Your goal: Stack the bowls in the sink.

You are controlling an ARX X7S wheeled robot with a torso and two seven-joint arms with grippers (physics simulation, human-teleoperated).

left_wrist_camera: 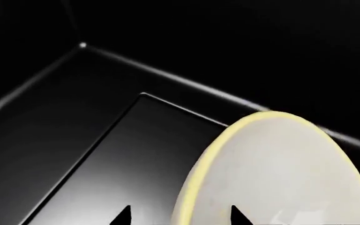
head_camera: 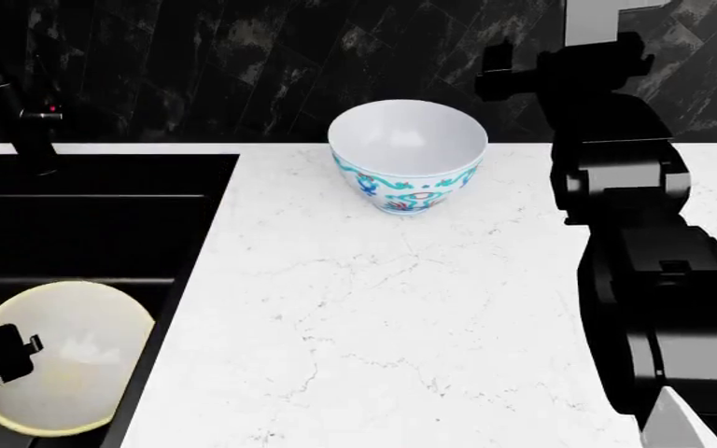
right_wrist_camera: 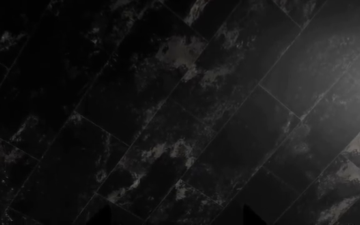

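Right arm rises beside white bowl on the countertop.

— How many bowls are there?
— Two: one cream-yellow bowl down in the sink, and one white bowl with a teal pattern on the countertop.
— Sinks and faucets?
— One black sink, one black faucet.
— Robot arms?
— Two: one gripper at the yellow bowl, one right arm raised at the dark tiled wall.
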